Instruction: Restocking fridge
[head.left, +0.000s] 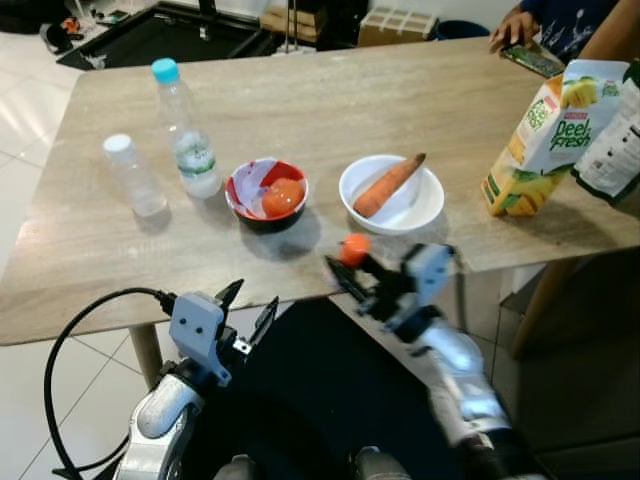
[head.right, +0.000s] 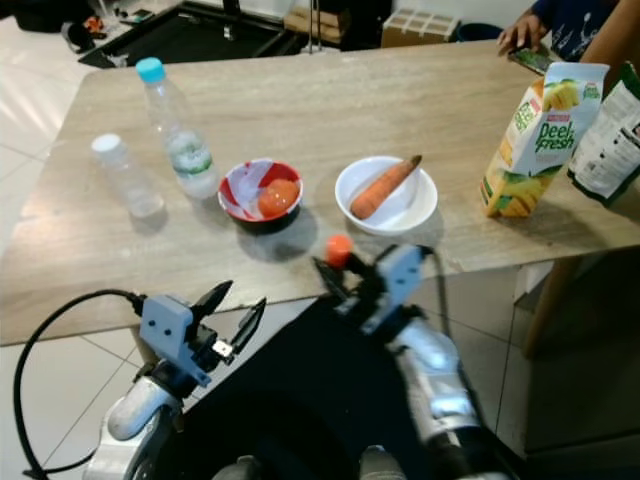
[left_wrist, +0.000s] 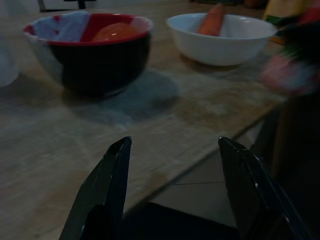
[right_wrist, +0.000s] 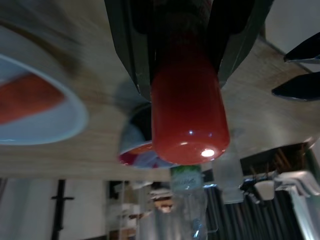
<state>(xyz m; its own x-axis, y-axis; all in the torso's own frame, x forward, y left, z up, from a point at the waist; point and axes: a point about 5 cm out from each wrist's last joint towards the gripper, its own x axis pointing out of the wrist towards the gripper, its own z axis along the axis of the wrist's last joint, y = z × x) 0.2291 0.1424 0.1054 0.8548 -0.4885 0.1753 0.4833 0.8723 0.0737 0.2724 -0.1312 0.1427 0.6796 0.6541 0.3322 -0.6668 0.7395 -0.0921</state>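
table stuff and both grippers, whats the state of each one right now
blue-capped bottle: upright, capped
white-capped bottle: upright, capped
red bowl: upright, holds an orange-red item
white bowl: upright, carrot lying in it
juice carton: upright
left gripper: open, empty, at the table edge
right gripper: shut on red object

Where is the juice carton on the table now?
The juice carton stands upright at the table's right side, right of the white bowl with the carrot.
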